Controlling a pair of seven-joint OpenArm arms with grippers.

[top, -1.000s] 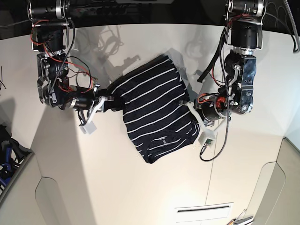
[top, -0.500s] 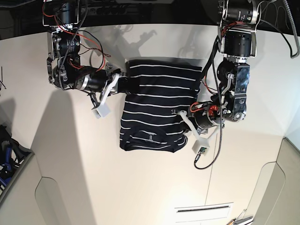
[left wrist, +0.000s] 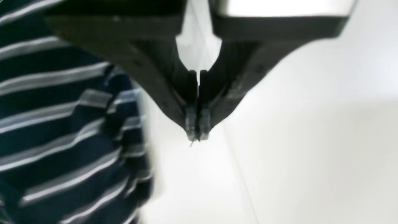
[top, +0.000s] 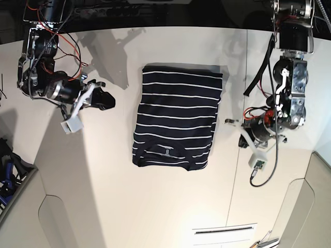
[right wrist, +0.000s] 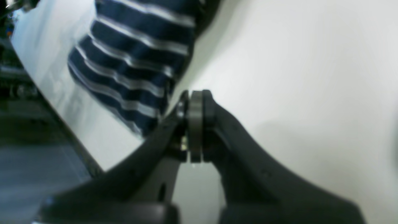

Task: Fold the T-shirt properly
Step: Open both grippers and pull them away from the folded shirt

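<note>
The T-shirt (top: 176, 116) lies flat on the white table as a folded rectangle, dark navy with thin white stripes, neckline and label toward the near edge. My left gripper (top: 230, 122) is on the base view's right, a short way off the shirt's right edge; in the left wrist view it (left wrist: 196, 137) is shut and empty, with the shirt (left wrist: 62, 124) to its left. My right gripper (top: 106, 99) is on the base view's left, apart from the shirt's left edge; in the right wrist view it (right wrist: 193, 96) is shut and empty, with the shirt (right wrist: 133, 62) beyond it.
The white table (top: 155, 206) has a seam running down its right part and a slot (top: 225, 231) near the front. Dark and blue items (top: 8, 165) sit off the left edge. A grey panel (top: 318, 206) stands at the right front.
Both grippers have let go of the shirt and drawn outward, away from its sides. The shirt has settled square and flat on the table.
</note>
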